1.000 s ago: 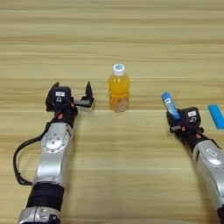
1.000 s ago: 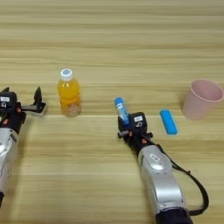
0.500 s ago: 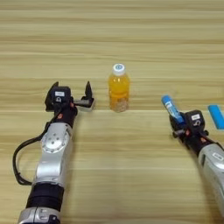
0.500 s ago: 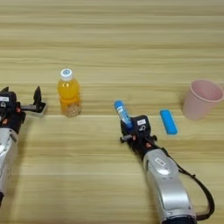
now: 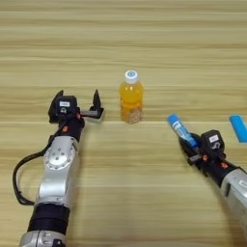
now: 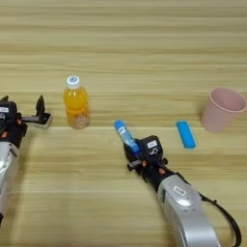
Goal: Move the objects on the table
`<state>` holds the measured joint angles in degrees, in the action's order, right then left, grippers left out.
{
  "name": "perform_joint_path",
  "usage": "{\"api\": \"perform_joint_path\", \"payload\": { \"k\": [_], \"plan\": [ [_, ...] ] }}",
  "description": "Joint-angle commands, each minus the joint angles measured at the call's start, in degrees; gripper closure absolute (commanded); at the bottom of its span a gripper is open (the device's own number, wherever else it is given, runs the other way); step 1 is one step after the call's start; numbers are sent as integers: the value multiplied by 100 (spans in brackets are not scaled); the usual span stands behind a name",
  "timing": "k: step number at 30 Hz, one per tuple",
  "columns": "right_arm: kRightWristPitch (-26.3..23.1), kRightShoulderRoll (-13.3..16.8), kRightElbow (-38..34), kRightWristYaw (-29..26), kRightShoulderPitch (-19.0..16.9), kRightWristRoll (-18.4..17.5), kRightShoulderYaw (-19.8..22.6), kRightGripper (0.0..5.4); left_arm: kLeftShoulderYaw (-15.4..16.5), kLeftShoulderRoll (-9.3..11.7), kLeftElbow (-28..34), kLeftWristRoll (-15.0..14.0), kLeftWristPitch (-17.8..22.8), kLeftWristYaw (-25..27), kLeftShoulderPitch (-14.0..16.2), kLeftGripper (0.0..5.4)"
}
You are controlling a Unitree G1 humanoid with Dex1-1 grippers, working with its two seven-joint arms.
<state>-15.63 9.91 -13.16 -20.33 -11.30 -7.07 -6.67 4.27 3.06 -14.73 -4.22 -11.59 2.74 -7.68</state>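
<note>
The orange-juice bottle (image 5: 131,100) with its white cap stands upright mid-table. My left gripper (image 5: 77,97) rests to its left, open, both black fingers pointing away from me. The small white cube (image 5: 96,115) lies at the foot of the finger nearer the bottle, not between the fingers. My right gripper (image 5: 194,145) is shut on a blue tube (image 5: 179,129); the tube's pale end slants up and left towards the bottle. A blue block (image 6: 185,134) lies flat on the table (image 5: 144,43), to the right of the held tube. The pink cup (image 6: 224,109) stands upright at the far right.
A black cable (image 5: 19,178) loops out from my left forearm over the near left of the table. My right forearm (image 6: 185,207) reaches in from the near edge.
My right gripper has drawn back a little towards me and to the left, taking the blue tube with it. The left gripper, bottle, cup and blue block have not moved.
</note>
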Motion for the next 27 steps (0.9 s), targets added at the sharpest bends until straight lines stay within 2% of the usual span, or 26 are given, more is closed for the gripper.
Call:
{"api": "perform_joint_path", "payload": {
  "k": [1, 19, 26, 27],
  "plan": [
    [-148, -205, -53, 106, -44, -15, -258, 399, 13, 18, 42, 42, 72, -22, 22, 0],
    [-60, -933, 524, 725, 180, 102, -684, 399, 39, 37, -27, 15, 59, 5, -8, 0],
    [-75, -1061, 610, 706, 155, 100, -892, 399, 39, 29, -44, 21, 54, 5, -11, 0],
    [-72, -1058, 608, 699, 153, 95, -903, 370, 38, 28, -47, 22, 53, 3, -12, 0]
  ]
}}
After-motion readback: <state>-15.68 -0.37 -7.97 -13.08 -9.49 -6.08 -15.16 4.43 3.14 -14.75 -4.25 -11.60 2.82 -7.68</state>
